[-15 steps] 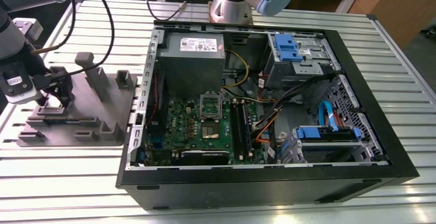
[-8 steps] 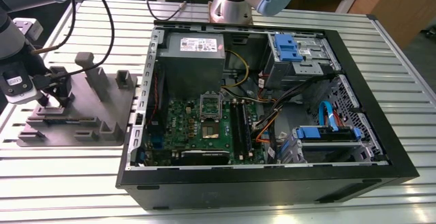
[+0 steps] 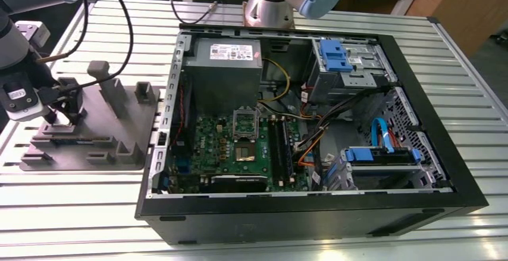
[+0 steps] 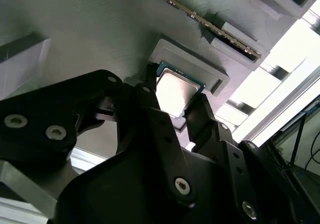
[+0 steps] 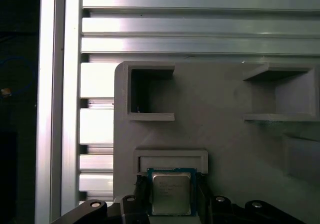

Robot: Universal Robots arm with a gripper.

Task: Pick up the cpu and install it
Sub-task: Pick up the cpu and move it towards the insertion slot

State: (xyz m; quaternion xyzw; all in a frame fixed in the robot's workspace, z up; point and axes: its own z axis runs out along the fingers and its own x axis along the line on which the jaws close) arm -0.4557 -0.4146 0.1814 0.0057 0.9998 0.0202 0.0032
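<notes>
**At the parts tray: gripper closed on the cpu**

Down at the exterior view's left, the gripper (image 3: 62, 117) hangs over the grey tray (image 3: 89, 154). In both wrist views its black fingers (image 5: 141, 190) sit snug against two opposite edges of the cpu (image 5: 171, 194), so I'd call it clamped on the chip. The cpu lies silver top up, right beside a low raised frame (image 5: 170, 159) on the tray. I can't tell whether it's lifted off or resting there. In the second wrist view a memory stick (image 4: 200, 18) stands in a slot further along.

The tray sits on a ribbed aluminium table (image 3: 80, 213). Just beside it, toward the exterior view's right, is the open PC case (image 3: 317, 216) with its green motherboard (image 3: 238, 148) facing up. The arm's base (image 3: 270, 5) stands behind the case, and beyond that there's wooden furniture (image 3: 464, 5).
</notes>
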